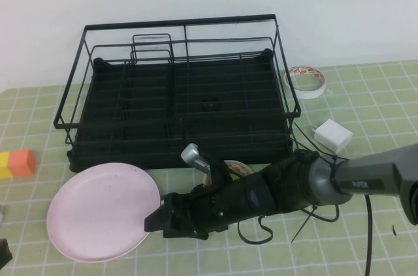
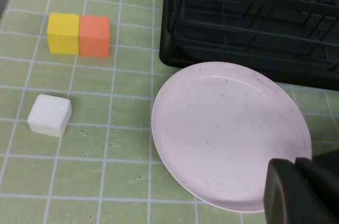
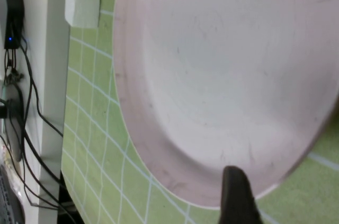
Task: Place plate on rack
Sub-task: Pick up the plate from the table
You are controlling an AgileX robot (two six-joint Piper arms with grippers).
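Note:
The pale pink plate [image 1: 103, 211] lies flat on the green mat at the front left, just in front of the black wire rack [image 1: 179, 93]. It also shows in the left wrist view [image 2: 228, 131] and fills the right wrist view [image 3: 222, 75]. My right gripper [image 1: 155, 219] reaches across from the right to the plate's right edge. It looks open, with one finger [image 3: 237, 195] over the rim and the other out of view. It shows as a black shape in the left wrist view [image 2: 299, 192]. My left gripper [image 1: 3, 253] sits at the front left corner, mostly out of view.
Orange and yellow blocks [image 1: 19, 163] [image 2: 79, 34] and a white cube [image 2: 49, 115] lie left of the plate. A white tape ring [image 1: 307, 81] and a white adapter [image 1: 332, 136] lie right of the rack. A small roll [image 1: 236, 169] lies by my right arm.

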